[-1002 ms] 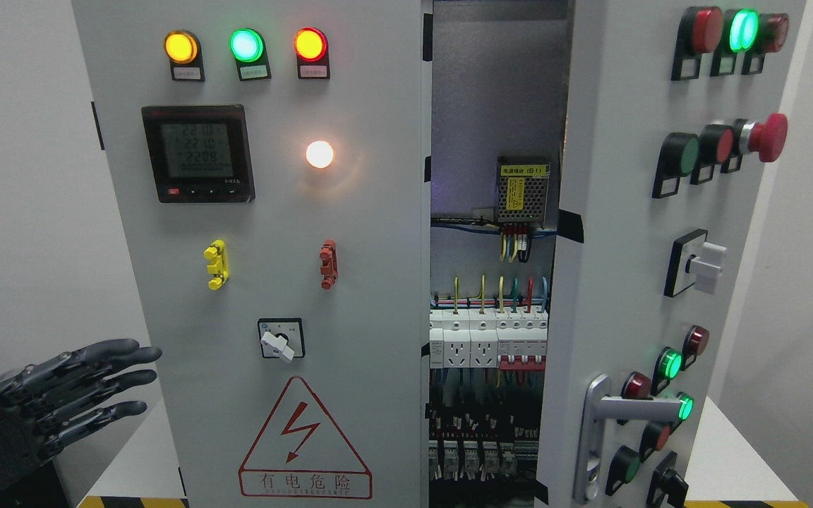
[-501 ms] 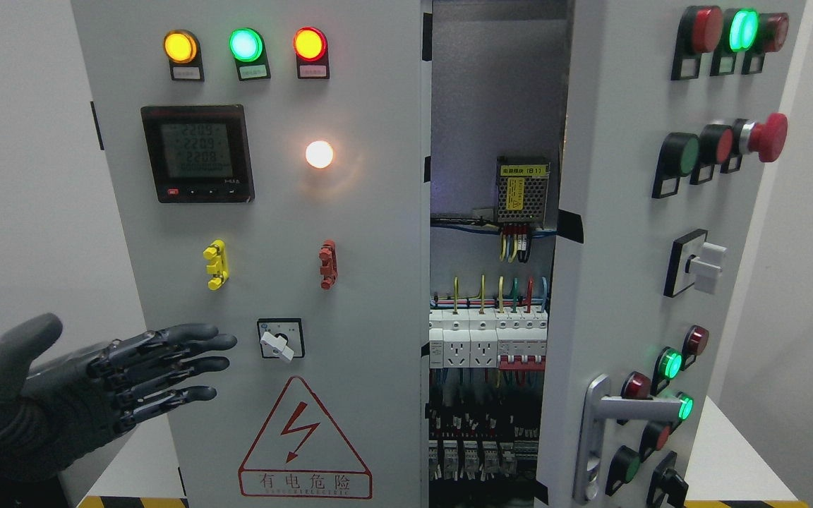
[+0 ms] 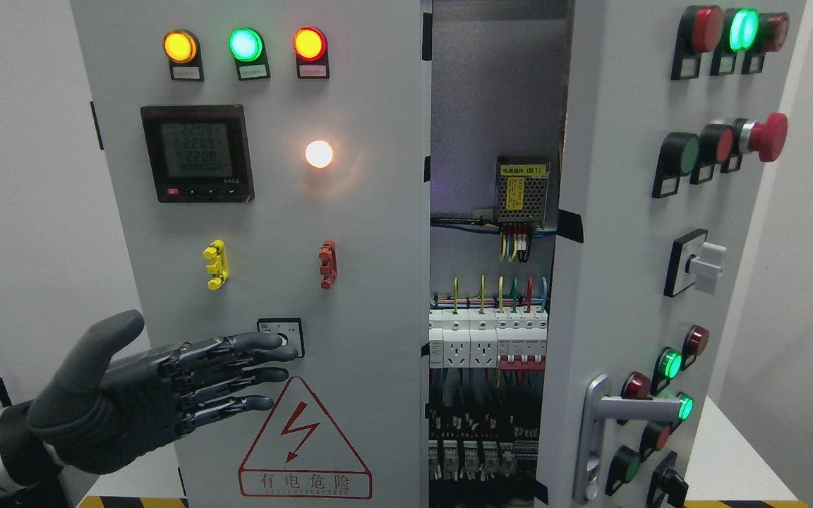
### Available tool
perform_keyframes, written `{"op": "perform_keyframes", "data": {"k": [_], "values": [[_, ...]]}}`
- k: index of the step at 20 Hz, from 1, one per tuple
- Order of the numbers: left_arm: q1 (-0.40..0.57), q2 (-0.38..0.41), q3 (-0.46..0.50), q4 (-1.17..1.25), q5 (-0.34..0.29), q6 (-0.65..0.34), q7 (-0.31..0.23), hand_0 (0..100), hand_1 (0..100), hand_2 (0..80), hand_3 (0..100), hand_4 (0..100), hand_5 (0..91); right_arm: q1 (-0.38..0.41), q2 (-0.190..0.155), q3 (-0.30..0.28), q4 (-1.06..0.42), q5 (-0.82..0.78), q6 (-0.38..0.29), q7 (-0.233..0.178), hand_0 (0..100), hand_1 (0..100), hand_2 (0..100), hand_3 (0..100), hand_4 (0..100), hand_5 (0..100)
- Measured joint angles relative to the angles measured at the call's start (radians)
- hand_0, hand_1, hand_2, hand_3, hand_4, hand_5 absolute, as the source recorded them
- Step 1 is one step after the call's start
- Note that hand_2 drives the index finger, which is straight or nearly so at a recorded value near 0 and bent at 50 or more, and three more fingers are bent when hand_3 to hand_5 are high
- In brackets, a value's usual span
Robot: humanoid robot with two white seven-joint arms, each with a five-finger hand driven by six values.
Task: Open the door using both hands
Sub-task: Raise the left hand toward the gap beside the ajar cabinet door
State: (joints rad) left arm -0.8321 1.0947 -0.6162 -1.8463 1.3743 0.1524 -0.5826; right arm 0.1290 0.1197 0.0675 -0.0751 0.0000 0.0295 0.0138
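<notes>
In the head view, your left hand (image 3: 131, 402) reached in front of the left door (image 3: 272, 247), fingers (image 3: 251, 363) spread and holding nothing, their tips covering the rotary switch (image 3: 281, 337) above the warning triangle (image 3: 304, 441). Right of that switch, the right door (image 3: 632, 282) stood ajar with its silver handle (image 3: 600, 430) untouched, exposing the breakers (image 3: 488, 342).

You are seeing the grey right door (image 3: 632, 233) standing ajar, its silver handle (image 3: 600, 430) low down, while the left door (image 3: 272, 247) is staying closed.
</notes>
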Motion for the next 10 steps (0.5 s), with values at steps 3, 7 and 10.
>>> {"op": "perform_keyframes", "data": {"k": [3,7,10], "values": [[-0.028,-0.043,-0.037,0.013,-0.001,0.000,0.025,0,0,0.0,0,3,0.0,0.000,0.000,0.000,0.000,0.000,0.000,-0.001,11,0,0,0,0,0],[-0.062,-0.094,-0.072,0.028,0.000,0.004,0.043,0,0,0.0,0,3,0.0,0.000,0.000,0.000,0.000,0.000,0.000,-0.001,11,0,0,0,0,0],[-0.095,-0.131,-0.096,0.037,0.003,0.024,0.049,0,0,0.0,0,3,0.0,0.000,0.000,0.000,0.000,0.000,0.000,-0.002,11,0,0,0,0,0]]}}
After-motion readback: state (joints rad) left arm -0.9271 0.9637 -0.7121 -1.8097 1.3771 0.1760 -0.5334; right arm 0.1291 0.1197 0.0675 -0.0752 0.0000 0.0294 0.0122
